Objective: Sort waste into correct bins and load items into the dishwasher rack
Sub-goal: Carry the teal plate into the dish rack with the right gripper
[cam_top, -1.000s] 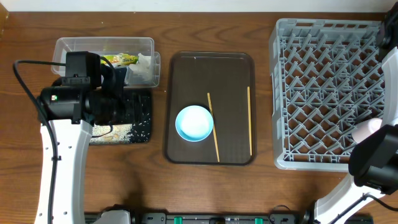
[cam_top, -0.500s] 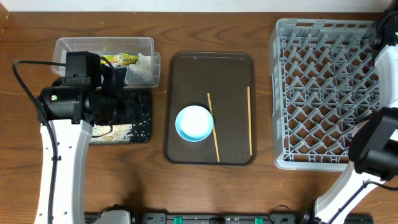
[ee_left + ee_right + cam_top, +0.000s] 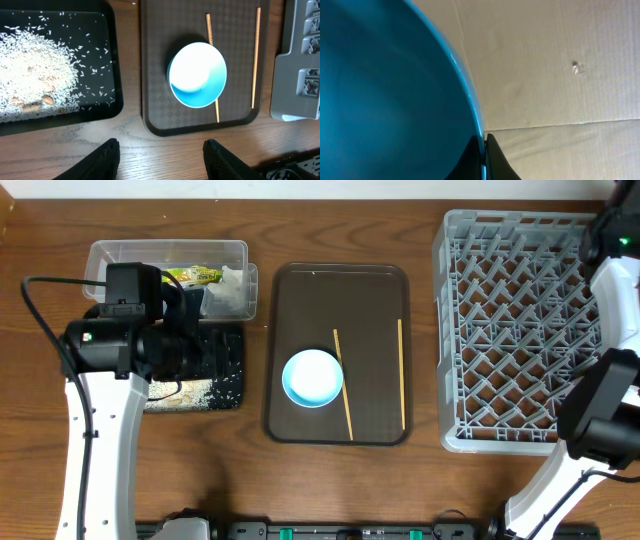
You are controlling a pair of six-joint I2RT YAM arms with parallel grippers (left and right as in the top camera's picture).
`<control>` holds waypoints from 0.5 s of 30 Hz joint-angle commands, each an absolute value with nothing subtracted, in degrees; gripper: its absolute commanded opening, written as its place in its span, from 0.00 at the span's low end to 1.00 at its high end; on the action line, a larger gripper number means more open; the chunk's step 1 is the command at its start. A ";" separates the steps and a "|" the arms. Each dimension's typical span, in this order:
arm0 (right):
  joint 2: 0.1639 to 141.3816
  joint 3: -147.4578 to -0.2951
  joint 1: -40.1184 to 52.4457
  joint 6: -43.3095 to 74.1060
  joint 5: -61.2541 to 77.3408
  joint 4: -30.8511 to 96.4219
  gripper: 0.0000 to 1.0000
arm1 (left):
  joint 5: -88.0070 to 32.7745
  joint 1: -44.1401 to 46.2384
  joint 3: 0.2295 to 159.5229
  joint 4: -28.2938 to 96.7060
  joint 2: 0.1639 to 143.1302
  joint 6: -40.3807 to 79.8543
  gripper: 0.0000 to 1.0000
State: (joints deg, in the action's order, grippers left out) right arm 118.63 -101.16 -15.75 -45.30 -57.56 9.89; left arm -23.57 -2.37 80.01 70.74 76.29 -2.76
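One right gripper (image 3: 483, 145) (on dish (image 3: 385, 90)), shifted.

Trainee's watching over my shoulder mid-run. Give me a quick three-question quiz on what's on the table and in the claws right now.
1. True or false: both chopsticks lie on the brown tray.
2. What is the right claw shut on? A) a pink cup B) the rim of the dark-blue dish C) a chopstick
3. Fill in: the loose rice lies in the ___ tray.

Key: 1 true. 2 B. 3 black, meaning the black tray.
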 commanded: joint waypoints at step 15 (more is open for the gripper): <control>119.90 -98.59 -12.34 -16.03 -55.05 32.62 0.32 | -23.05 -2.61 79.99 71.11 76.40 -2.28 0.57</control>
